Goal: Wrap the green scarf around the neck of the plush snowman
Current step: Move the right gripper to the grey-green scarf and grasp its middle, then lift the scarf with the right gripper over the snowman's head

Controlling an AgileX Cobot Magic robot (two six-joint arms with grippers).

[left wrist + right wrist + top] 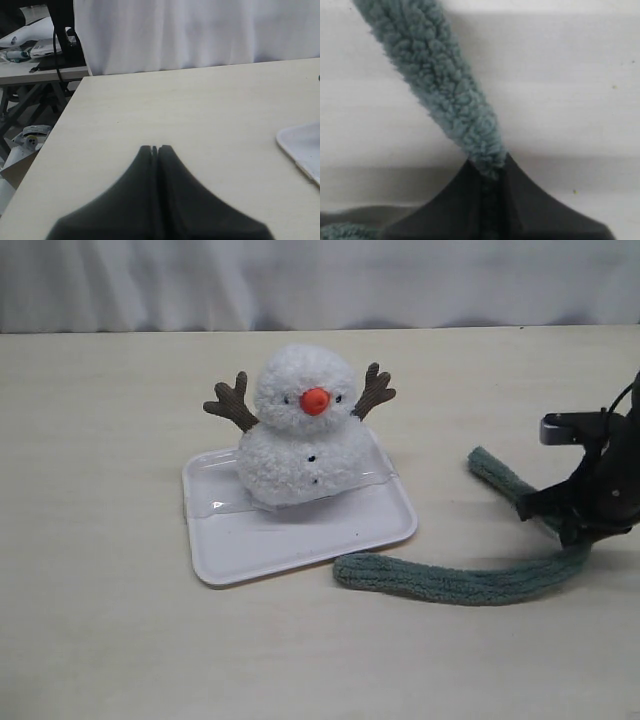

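Observation:
The plush snowman (300, 430), white with an orange nose and brown twig arms, stands upright on a white tray (300, 540). Its neck (300, 430) is bare. The green scarf (450, 580) lies on the table to the right of the tray, bent in a V. My right gripper (570, 515) is down at the scarf's bend and shut on the scarf (445, 85), the fabric pinched between the fingers (520, 200). My left gripper (155, 148) is shut with nothing in it, over bare table beside the tray's edge (300, 150); the exterior view does not show it.
A clear plastic strip (230, 502) lies across the tray beside the snowman. A white curtain (320, 280) hangs behind the table's far edge. Beyond the table's left edge stands another bench with clutter and cables (35, 50).

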